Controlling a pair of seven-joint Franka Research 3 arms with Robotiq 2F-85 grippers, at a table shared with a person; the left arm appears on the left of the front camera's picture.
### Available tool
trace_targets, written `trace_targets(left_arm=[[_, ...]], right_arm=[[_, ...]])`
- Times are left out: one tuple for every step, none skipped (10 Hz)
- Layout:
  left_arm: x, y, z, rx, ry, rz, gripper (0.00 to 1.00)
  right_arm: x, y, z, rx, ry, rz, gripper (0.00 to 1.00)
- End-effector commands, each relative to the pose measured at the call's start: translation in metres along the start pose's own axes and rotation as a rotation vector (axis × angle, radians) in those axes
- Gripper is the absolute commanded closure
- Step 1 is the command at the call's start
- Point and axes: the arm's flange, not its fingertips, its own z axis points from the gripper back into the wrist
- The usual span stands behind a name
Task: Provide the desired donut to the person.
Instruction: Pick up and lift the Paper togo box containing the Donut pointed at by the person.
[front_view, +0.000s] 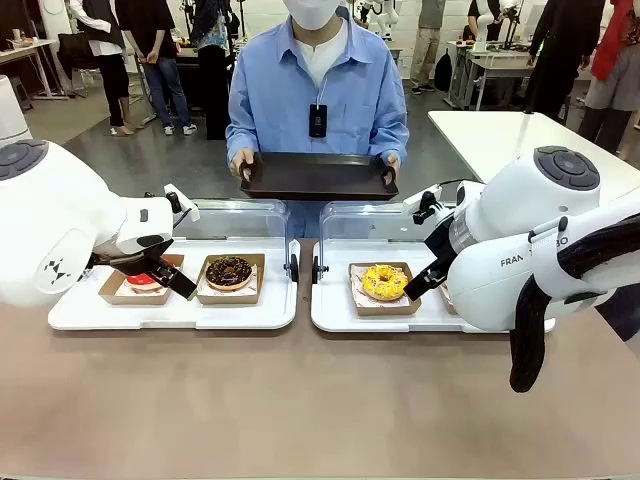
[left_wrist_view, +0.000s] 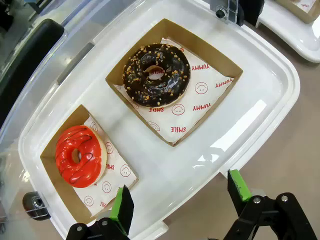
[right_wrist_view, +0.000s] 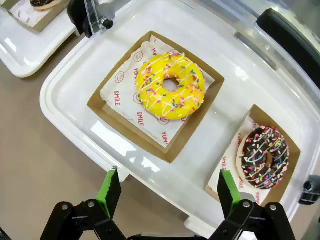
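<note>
both pincers spread wide over the donut trays, nothing held

front view: the person (front_view: 318, 100) stands at the far side of the table (front_view: 300, 400), holding a black tray (front_view: 318, 178) level in both hands. two white trays sit side by side on the table, each with a clear lid raised along its far edge. the left white tray (front_view: 170, 315) carries a red donut (front_view: 143, 281) and a chocolate nut donut (front_view: 229, 271), each in its own cardboard box. the right white tray (front_view: 340, 318) carries a yellow donut (front_view: 384, 282) in a box. the left gripper (front_view: 165, 272) hangs over the red donut. the right gripper (front_view: 425, 280) hangs just right of the yellow donut.

left wrist view: the left gripper's green-padded fingers stand far apart with nothing between them, above the near rim of the left white tray. the red donut lies close by and the chocolate nut donut farther off. both rest on printed paper in their boxes.

right wrist view: the right gripper's jaws are likewise spread wide and hold nothing, above the tray's near rim. the yellow donut lies ahead in its box. a chocolate sprinkle donut (right_wrist_view: 255, 170) sits in a second box beside it, on the same tray.
</note>
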Motion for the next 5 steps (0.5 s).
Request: trace_targets(left_arm=[[-0.0001,-0.0001,0.0000,0.000,0.000,0.000,0.00],[-0.0001,-0.0001,0.0000,0.000,0.000,0.000,0.00],[-0.0001,-0.0001,0.0000,0.000,0.000,0.000,0.00],[-0.0001,-0.0001,0.0000,0.000,0.000,0.000,0.00],[-0.0001,-0.0001,0.0000,0.000,0.000,0.000,0.00]], right_arm=[[0.0000,0.0000,0.0000,0.000,0.000,0.000,0.00],[0.0000,0.0000,0.0000,0.000,0.000,0.000,0.00],[0.0000,0.0000,0.0000,0.000,0.000,0.000,0.00],[0.0000,0.0000,0.0000,0.000,0.000,0.000,0.00],[0.0000,0.0000,0.0000,0.000,0.000,0.000,0.00]])
